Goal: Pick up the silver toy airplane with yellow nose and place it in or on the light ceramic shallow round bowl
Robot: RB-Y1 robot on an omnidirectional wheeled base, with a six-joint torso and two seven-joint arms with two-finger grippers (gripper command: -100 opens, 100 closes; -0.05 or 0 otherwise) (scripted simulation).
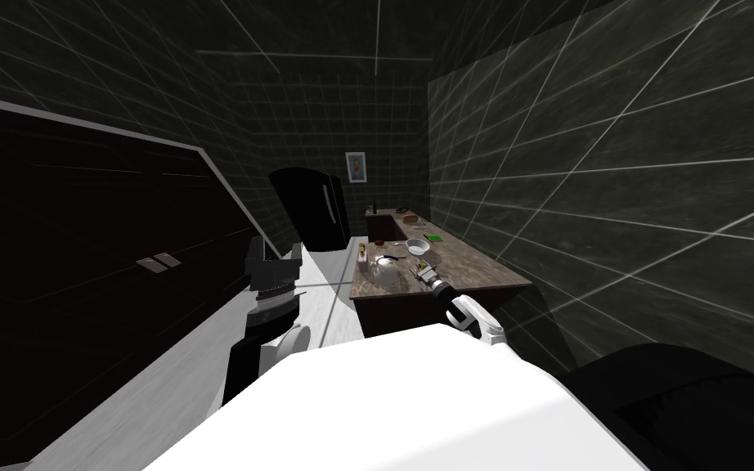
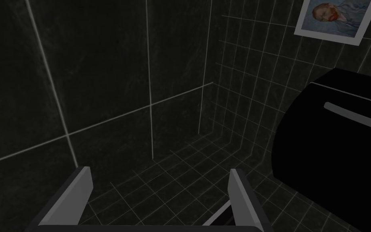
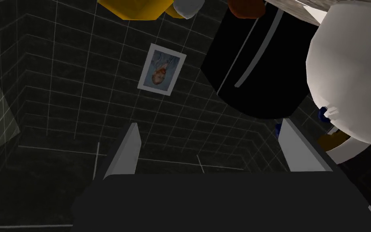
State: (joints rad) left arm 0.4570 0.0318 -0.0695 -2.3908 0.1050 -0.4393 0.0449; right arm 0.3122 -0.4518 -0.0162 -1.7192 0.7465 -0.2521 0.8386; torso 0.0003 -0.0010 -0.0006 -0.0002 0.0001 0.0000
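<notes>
Brown and speckled, the surface (image 1: 482,274) runs along the dark tiled wall in the head view, and the right arm is stretched out over its near end. There's the right claw (image 1: 421,271), hovering just beside a broad pale round bowl (image 1: 383,273), with a smaller white bowl (image 1: 417,245) a little further back. A small dark speck (image 1: 389,258) sits at the broad bowl's far rim, too tiny to name from up here. The left claw (image 1: 269,252) hangs well off to the side, clear of the surface and nearer the black fridge (image 1: 318,208).

Over to the left wrist view: two fingers spread wide, nothing between them. That arm is idle.

Now the right wrist view, and this is the one that matters. The fingers stand wide apart with the gap bare, so this claw holds nothing. Close beside one finger bulges the pale bowl's outer wall. Poking out past its rim are a yellow tip, bits of blue and a curved light grey piece. I take those for other things on the counter, lying beyond the bowl, though most of them is hidden behind the wall.

My call: the pick-up and the drop are yet to come, the open claw still reaching for the plane. What's left is grasping the plane and placing it in the bowl.
</notes>
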